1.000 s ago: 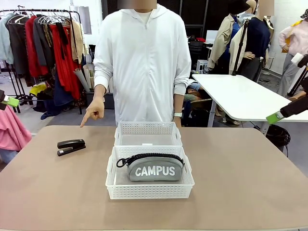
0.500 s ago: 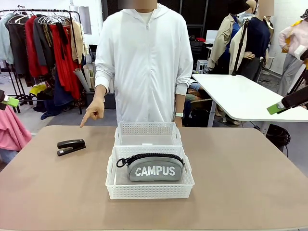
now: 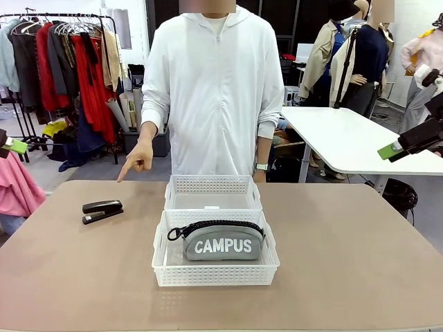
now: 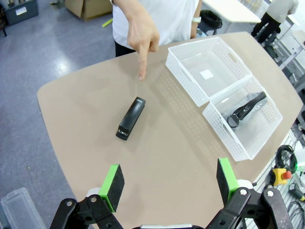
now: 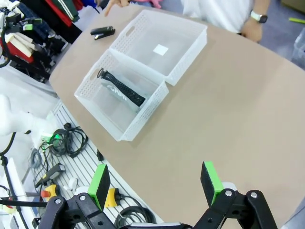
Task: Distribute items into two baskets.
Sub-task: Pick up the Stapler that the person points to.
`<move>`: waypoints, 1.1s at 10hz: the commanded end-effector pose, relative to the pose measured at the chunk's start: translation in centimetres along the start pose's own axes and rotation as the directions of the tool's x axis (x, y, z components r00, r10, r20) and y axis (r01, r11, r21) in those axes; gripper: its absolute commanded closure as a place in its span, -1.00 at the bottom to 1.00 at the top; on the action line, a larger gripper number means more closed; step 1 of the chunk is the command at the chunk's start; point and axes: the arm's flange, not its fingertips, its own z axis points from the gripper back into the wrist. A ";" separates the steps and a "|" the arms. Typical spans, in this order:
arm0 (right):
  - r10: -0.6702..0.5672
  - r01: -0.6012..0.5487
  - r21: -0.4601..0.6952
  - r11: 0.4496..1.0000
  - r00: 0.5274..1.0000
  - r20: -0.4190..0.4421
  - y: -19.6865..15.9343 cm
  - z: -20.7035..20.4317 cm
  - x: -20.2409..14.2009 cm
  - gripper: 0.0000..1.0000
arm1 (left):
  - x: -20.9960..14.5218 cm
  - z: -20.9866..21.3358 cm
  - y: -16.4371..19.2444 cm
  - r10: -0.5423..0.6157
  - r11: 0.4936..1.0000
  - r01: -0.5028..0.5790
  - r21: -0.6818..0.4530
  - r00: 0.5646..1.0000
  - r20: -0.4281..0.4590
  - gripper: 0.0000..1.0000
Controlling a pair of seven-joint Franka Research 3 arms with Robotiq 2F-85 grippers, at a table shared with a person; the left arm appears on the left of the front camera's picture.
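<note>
The grey "CAMPUS" pouch [image 3: 223, 243] lies in the near white basket [image 3: 214, 274]. The matching basket behind it [image 3: 213, 184] is empty. The black stapler [image 3: 102, 210] lies on the table to the left of the baskets, and the person's hand [image 3: 136, 162] points down toward it. My left gripper [image 4: 169, 183] hovers open high above the table's left end, with the stapler [image 4: 131, 118] ahead of it. My right gripper [image 5: 155, 183] is open high over the right side, looking down on the pouch [image 5: 121, 89] in its basket [image 5: 143, 117].
The brown table has free room on both sides of the baskets. The person stands at the far edge behind the empty basket [image 4: 181, 76]. A white table [image 3: 346, 138] and clothes racks stand beyond.
My right gripper has risen slightly at the right edge. The person has shifted a little, hand still pointing. Pouch, stapler and baskets have not moved.
</note>
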 end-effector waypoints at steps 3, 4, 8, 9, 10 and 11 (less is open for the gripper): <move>0.007 -0.007 -0.016 1.000 1.000 0.018 0.3 0.3 -0.2 -1.00 | 1.8 -2.4 0.1 -0.038 0.999 0.038 0.030 0.999 -0.016 -1.00; 0.007 -0.007 -0.016 1.000 1.000 0.018 0.3 0.3 -0.2 -1.00 | 2.6 -3.7 0.2 -0.054 0.997 0.055 0.048 0.998 -0.036 -1.00; 0.007 -0.007 -0.016 1.000 1.000 0.018 0.3 0.3 -0.2 -1.00 | 5.0 -7.3 0.4 -0.084 0.994 0.089 0.059 0.993 -0.084 -1.00; 0.007 -0.007 -0.016 1.000 1.000 0.018 0.3 0.3 -0.2 -1.00 | 5.5 -8.7 0.5 -0.109 0.990 0.119 0.078 0.987 -0.119 -1.00; 0.007 -0.007 -0.016 1.000 1.000 0.018 0.3 0.3 -0.2 -1.00 | 6.2 -9.9 0.5 -0.140 0.984 0.155 0.092 0.978 -0.153 -1.00; 0.007 -0.007 -0.016 1.000 1.000 0.018 0.3 0.3 -0.2 -1.00 | 6.8 -11.4 0.6 -0.179 0.973 0.205 0.106 0.961 -0.209 -1.00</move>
